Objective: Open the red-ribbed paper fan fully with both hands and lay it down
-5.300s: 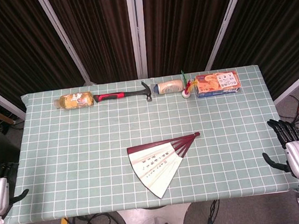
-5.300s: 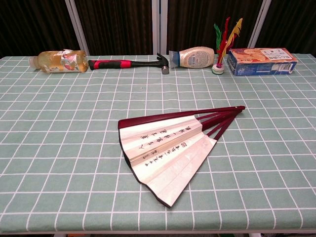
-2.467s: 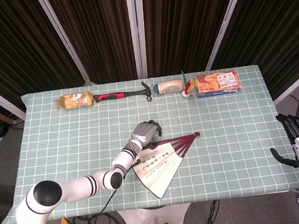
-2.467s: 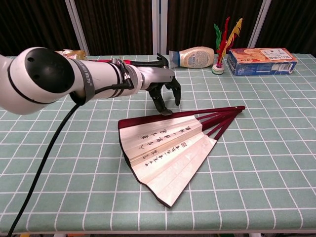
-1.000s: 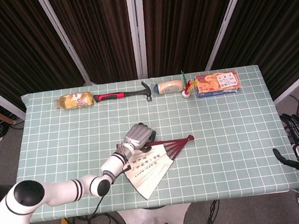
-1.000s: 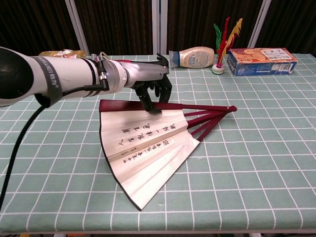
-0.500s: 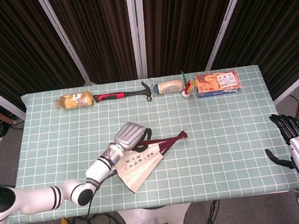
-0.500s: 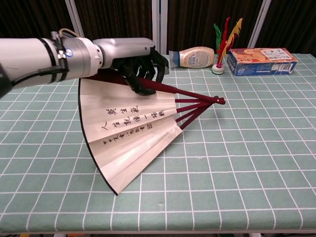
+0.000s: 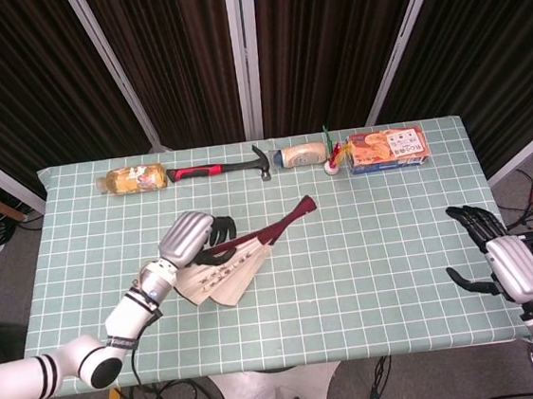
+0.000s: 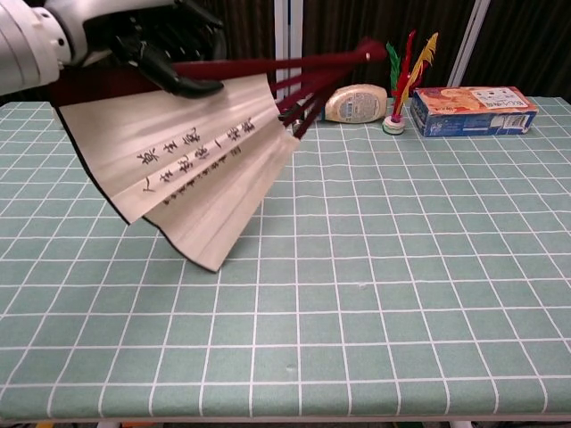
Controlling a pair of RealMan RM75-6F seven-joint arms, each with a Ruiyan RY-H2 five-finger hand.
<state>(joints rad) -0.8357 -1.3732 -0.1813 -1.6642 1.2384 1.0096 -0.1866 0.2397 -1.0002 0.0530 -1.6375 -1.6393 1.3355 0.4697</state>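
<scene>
The left hand (image 9: 194, 238) grips the half-open fan (image 9: 224, 271) by its top rib, lifted over the table's (image 9: 376, 245) left-centre with ribs pointing far-right, while the right hand (image 9: 502, 265), open and empty, waits well apart off the right edge.

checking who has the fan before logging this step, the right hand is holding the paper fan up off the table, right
Not quite: the left hand holds the paper fan up off the table. The head view shows the right hand open beyond the table's right edge, holding nothing.
</scene>
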